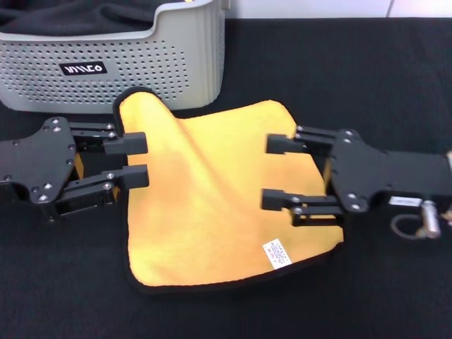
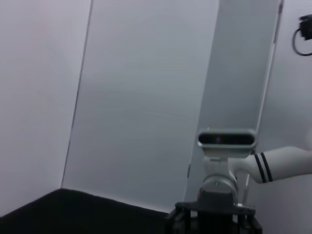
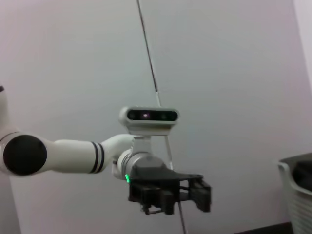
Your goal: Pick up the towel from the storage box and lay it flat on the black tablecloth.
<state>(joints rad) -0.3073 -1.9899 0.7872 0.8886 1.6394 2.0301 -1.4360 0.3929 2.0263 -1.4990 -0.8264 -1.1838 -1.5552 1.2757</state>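
Note:
The yellow-orange towel (image 1: 212, 198) with black trim and a white care label (image 1: 277, 254) lies spread on the black tablecloth (image 1: 367, 78), just in front of the light grey storage box (image 1: 141, 63). My left gripper (image 1: 136, 160) is open at the towel's left edge, its fingers pointing inward over the cloth. My right gripper (image 1: 277, 171) is open over the towel's right part, facing the left one. Neither holds anything. The right wrist view shows the left arm's gripper (image 3: 168, 192) and a bit of the box (image 3: 297, 190).
Dark grey fabric (image 1: 78, 18) lies inside the storage box at the back left. The left wrist view shows the other arm's wrist camera (image 2: 226, 139), a pale wall and a strip of tablecloth (image 2: 73, 209).

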